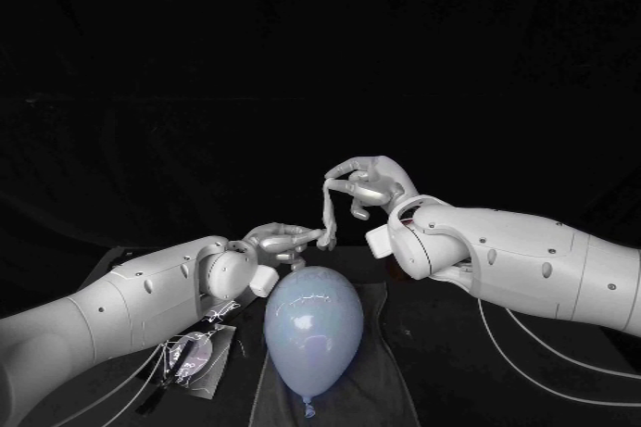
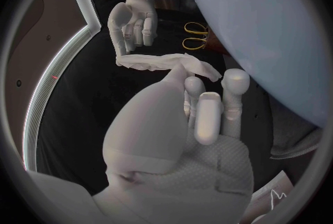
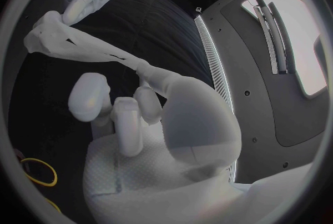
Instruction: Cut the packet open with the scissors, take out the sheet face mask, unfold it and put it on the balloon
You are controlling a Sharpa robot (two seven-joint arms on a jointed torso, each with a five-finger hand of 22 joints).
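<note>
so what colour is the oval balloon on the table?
Pale blue. The smooth oval balloon shows best in the head view.

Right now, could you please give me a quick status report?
Left hand, right hand: each pinching an end of the sheet mask. Mask bunched, not unfolded. Balloon bare below. Nothing between.

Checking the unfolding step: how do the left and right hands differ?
The right hand is raised higher; the left hand sits low, close to the balloon. The right hand pinches the mask at its upper end, the left hand at its lower end. Both hold the same bunched mask, stretched between them.
</note>
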